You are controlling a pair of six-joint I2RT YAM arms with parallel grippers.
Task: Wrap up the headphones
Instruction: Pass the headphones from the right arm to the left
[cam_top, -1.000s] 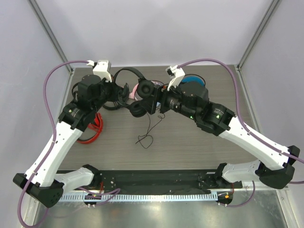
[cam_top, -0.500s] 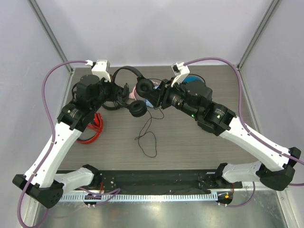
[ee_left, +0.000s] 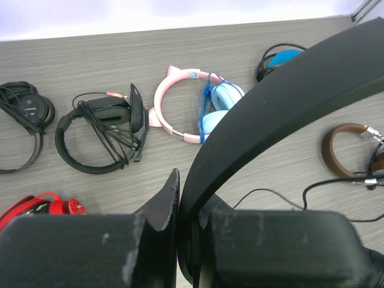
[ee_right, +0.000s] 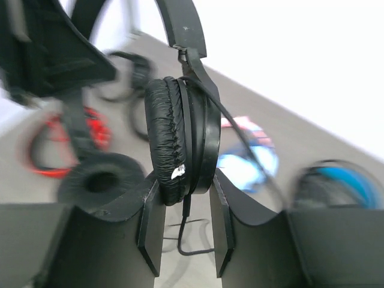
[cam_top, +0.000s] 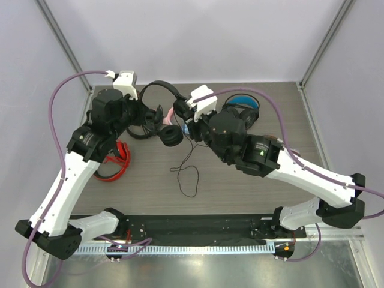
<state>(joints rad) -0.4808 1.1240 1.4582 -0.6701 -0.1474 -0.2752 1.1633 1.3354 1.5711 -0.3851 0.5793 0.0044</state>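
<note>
We held the headphones (cam_top: 170, 137) above the table (cam_top: 252, 192), between the arms; our left gripper (ee_left: 189, 204) was clamped on the headband (ee_left: 270, 90), our right gripper (ee_right: 185, 201) pinched one earcup (ee_right: 180, 141), and the cable (cam_top: 187, 171) dangled onto the tabletop

The headphones (cam_top: 170, 137) are slim and all black, with a thin headband, 2 small round earcups with wrinkled pads and 1 long thin cable. They are held up off the table (cam_top: 240, 186). The left gripper (ee_left: 180, 204) clamps the headband, and the right gripper (ee_right: 185, 186) pinches 1 earcup on edge. The other earcup hangs lower, and the cable trails down into a loop on the table.
</note>
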